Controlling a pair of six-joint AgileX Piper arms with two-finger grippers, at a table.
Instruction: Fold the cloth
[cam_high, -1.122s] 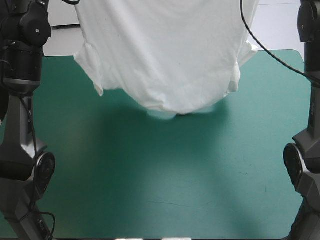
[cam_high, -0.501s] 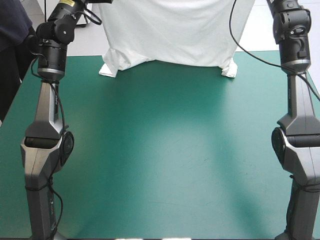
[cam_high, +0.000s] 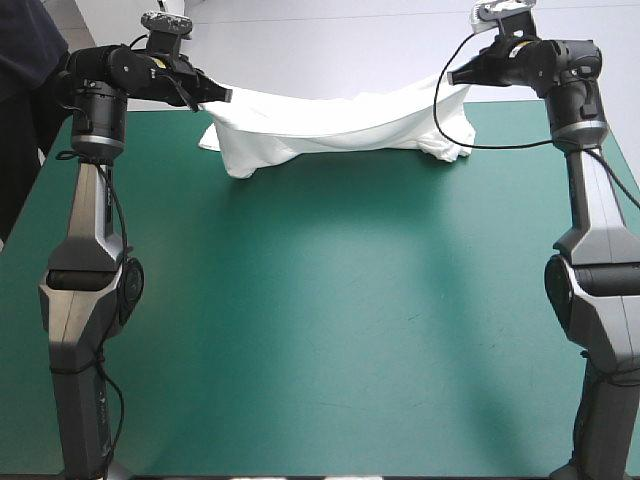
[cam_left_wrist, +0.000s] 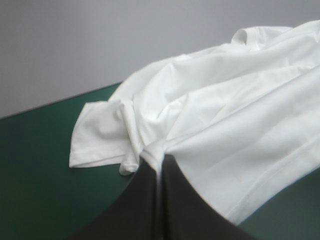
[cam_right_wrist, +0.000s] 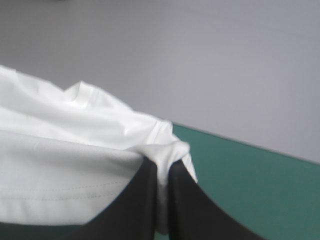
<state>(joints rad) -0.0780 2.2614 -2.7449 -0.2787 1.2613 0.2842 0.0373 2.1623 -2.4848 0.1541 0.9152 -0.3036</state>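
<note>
Noted T-shirt (cam_high: 335, 125) slung slack between left gripper (cam_high: 222, 96) and right gripper (cam_high: 455, 78), sagging parts resting on teal-green cover (cam_high: 320, 300) below both. Found each pair of black fingers (cam_left_wrist: 142, 200) pinched almost together on a fold of fabric.

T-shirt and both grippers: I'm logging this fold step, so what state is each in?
Left gripper: shut on the T-shirt.
Right gripper: shut on the T-shirt.
T-shirt: slung between both grippers, sagging in the middle, its lower part resting on the table near the far edge.

T-shirt (cam_high: 335, 125) at far edge of table (cam_high: 320, 330)
</note>
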